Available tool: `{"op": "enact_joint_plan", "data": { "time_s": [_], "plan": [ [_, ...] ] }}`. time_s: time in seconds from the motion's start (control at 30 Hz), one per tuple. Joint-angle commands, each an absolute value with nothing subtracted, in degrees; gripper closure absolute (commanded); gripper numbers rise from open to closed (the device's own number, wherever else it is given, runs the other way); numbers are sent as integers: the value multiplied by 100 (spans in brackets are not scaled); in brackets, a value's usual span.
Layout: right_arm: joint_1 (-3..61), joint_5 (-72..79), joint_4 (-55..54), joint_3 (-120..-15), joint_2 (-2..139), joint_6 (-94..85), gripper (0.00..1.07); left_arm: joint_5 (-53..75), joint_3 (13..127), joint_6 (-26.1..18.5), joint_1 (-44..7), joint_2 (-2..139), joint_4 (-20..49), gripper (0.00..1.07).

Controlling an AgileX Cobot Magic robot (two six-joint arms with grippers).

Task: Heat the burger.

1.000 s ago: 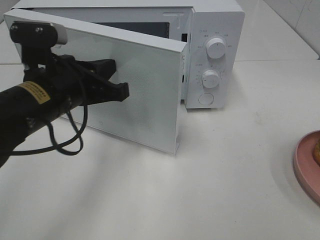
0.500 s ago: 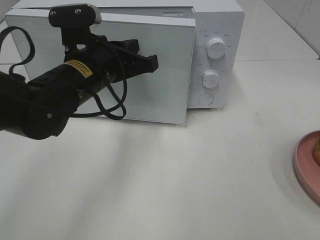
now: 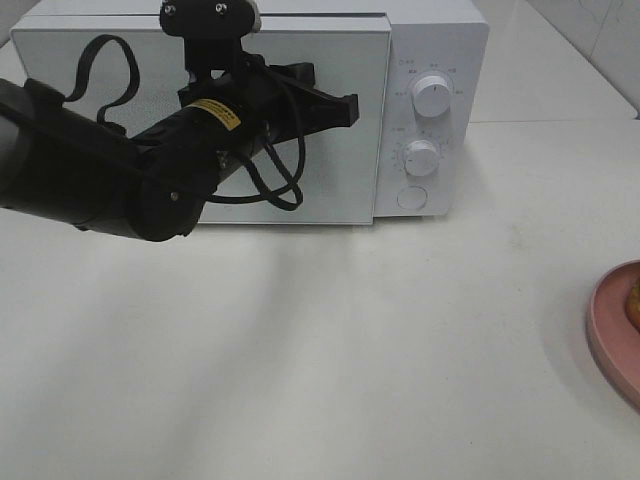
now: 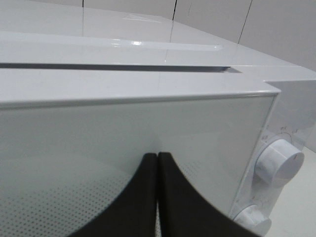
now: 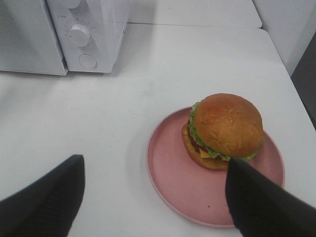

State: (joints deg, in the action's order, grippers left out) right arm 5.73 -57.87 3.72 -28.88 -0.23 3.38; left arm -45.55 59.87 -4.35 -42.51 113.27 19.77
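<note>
Exterior high view: your left gripper [image 3: 345, 110] sits w/ jaws pressed together, tip against the front of the microwave door [image 3: 320, 190]. Door looks slightly proud of the microwave [image 3: 440, 60] body, i.e. not quite shut. At far right edge you get only a sliver of the pink plate [image 3: 612, 330]; the burger is mostly cut off there. Judging progress: burger isn't inside, door reads almost closed, so heating hasn't begun. You'd need door open again, burger in, door shut, then the 2 knobs [image 3: 432, 96] set.

Left wrist view: both fingers [image 4: 140, 197] meet w/ no gap, nothing between them, held right up at the door glass. Upper knob [image 4: 279, 163] shows to one side; door's top seam shows a dark gap, no interior visible.

Right wrist view: burger [image 5: 224, 129] rests upright on the plate [image 5: 173, 182], bun dome up, layers stacked vertical, so its long axis runs straight up; no clear front. It sits off-centre, toward the plate's far-right part. Right gripper [image 5: 153, 197] hangs above w/ jaws spread wide, holding nothing, 1 finger each side of the plate's near edge. Microwave is well apart, far left.
</note>
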Motion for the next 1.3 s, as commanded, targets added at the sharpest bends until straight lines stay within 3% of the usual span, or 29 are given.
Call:
{"op": "enact_joint_plan", "data": {
  "time_s": [0.03,0.33,0.63,0.7,0.77,0.8,0.83,0.87,0.9,0.93,0.97,1.0,1.07,1.13,1.23,1.3],
  "plan": [
    [533,-5707,361,-2871,-178,292,31,-4612,6245,-458,-3971,11390,2361,107],
    [533,-5707,361,-2871,-178,292,31,-4297,6314,-458,-3885,11385,2309,107],
    [533,-5707,361,-2871,-178,292,31,-3604,5781,-688,-4360,10812,2320,107],
    [533,-5707,361,-2871,-178,292,31,-3478,5707,-688,-4412,10731,2320,102],
    [533,-5707,361,-2871,-178,292,31,-2733,5563,-688,-4515,10514,2275,79],
    [533,-5707,361,-2871,-178,292,31,-2733,5563,-688,-4515,10514,2275,79],
    [533,-5707,361,-2871,-178,292,31,-2080,5535,-688,-4555,10399,2263,53],
    [533,-5707,361,-2871,-178,292,31,-2080,5535,-688,-4555,10399,2263,53],
    [533,-5707,361,-2871,-178,292,31,-1421,5535,-688,-4572,10302,2206,24],
    [533,-5707,361,-2871,-178,292,31,-1071,5535,-693,-4572,10239,2160,12],
    [533,-5707,361,-2871,-178,292,31,-1071,5535,-693,-4572,10239,2160,12],
    [533,-5707,361,-2871,-178,292,31,-344,5535,-693,-4572,10141,2040,6],
    [533,-5707,361,-2871,-178,292,31,-69,5535,-693,-4572,10096,1982,6],
    [533,-5707,361,-2871,-178,292,31,1003,5535,-693,-4572,9878,1599,6],
    [533,-5707,361,-2871,-178,292,31,1249,5535,-693,-4572,9820,1484,6],
    [533,-5707,361,-2871,-178,292,31,2045,5535,-688,-4572,9637,997,6]
  ]
}}
